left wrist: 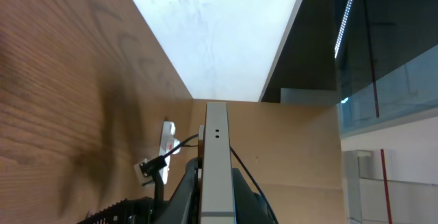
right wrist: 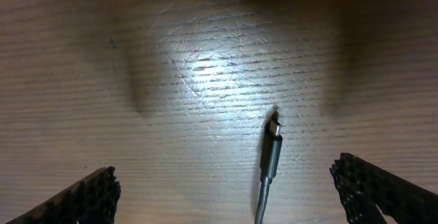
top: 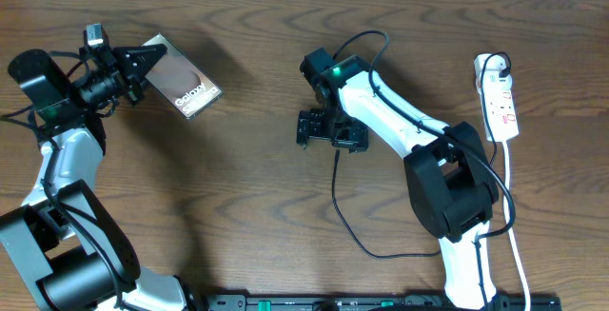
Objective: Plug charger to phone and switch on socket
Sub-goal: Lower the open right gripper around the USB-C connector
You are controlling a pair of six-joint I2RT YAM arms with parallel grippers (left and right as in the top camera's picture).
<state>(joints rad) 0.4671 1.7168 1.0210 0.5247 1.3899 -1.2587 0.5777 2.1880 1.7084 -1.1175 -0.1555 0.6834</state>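
Charger (right wrist: 272,152): connector tip flat on the tabletop (top: 257,187), well right of the phone (top: 187,89), straddled untouched by the wide-open right claw (top: 331,132). Phone: pinched at its left end by the closed left claw (top: 148,62), seemingly raised, and not yet plugged. Socket (top: 500,102): far right of the phone, switch state unreadable, switching apparently left; only the right arm lies between.

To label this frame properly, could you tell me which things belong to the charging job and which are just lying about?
Job: phone, held in the shut left gripper; charger cable, its end below the open right gripper; white power strip.
Just there: the strip's white cord; wooden table.
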